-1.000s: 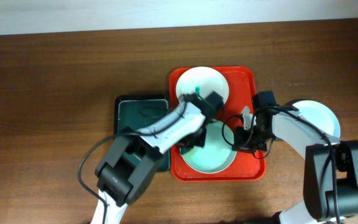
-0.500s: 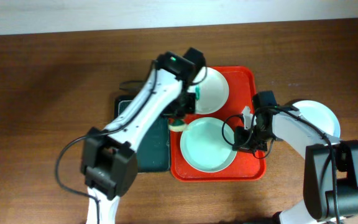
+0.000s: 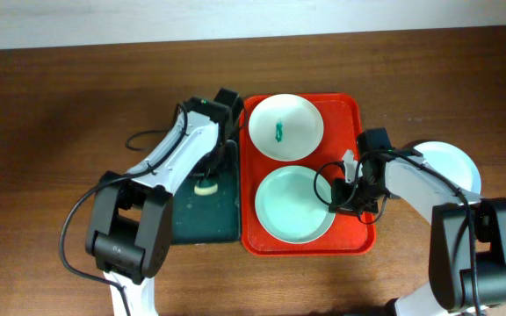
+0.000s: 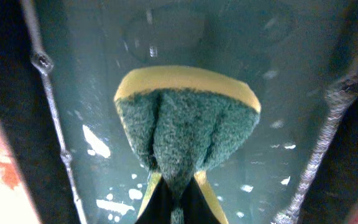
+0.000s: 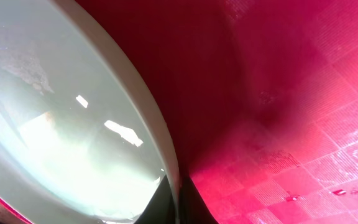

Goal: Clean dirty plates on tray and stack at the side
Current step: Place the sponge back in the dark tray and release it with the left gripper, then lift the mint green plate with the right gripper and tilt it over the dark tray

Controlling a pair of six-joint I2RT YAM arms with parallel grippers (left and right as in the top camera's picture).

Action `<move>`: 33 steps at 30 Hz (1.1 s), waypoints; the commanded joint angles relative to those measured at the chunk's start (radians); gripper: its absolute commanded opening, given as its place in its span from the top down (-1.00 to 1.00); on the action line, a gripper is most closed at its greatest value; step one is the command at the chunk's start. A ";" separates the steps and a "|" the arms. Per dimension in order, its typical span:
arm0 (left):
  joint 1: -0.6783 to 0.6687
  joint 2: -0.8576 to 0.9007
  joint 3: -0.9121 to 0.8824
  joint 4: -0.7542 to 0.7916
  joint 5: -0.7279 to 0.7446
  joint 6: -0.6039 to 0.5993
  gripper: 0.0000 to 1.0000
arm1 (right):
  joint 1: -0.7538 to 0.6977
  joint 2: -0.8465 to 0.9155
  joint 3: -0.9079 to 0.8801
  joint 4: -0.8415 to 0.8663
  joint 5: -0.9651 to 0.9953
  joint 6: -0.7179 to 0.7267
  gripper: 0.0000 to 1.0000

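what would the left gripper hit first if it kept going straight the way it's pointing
The sponge pinched in the left gripper would meet the wet floor of the black tray first; the remaining gap is unclear.

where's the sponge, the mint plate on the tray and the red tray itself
sponge (image 4: 188, 134): left wrist view, on its green scrub face
mint plate (image 3: 290, 204): overhead view, on its centre
red tray (image 3: 348, 107): overhead view, on its bare far right corner

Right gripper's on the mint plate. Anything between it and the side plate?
Only the raised right rim of the tray, between the mint plate and the side plate. Right gripper should lift over it. Nothing else visible.
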 commanded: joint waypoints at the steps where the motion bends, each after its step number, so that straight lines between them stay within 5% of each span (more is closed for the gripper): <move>1: 0.020 -0.007 -0.046 0.025 0.020 0.006 0.80 | -0.007 0.019 -0.018 -0.004 0.088 -0.008 0.92; 2: 0.020 -0.007 -0.045 0.024 0.025 0.006 0.65 | -0.007 0.019 -0.018 -0.004 0.088 -0.008 0.91; 6: 0.020 -0.071 -0.043 0.014 0.057 0.006 -0.45 | -0.007 0.019 -0.018 -0.006 0.087 -0.007 0.92; 7: 0.020 -0.100 -0.043 0.015 0.056 0.006 -0.52 | -0.007 0.019 -0.018 -0.003 0.087 -0.007 0.92; 18: 0.055 -0.480 -0.043 -0.037 0.035 0.006 -0.99 | 0.026 -0.171 0.126 -0.177 0.158 -0.007 0.92; 24: 0.225 -0.672 -0.043 -0.090 0.005 0.006 -0.99 | 0.219 -0.269 0.365 -0.312 0.328 -0.006 0.92; 33: 0.344 -0.790 -0.043 -0.152 0.003 0.006 -0.99 | 0.526 -0.216 0.419 -0.018 0.484 0.043 0.92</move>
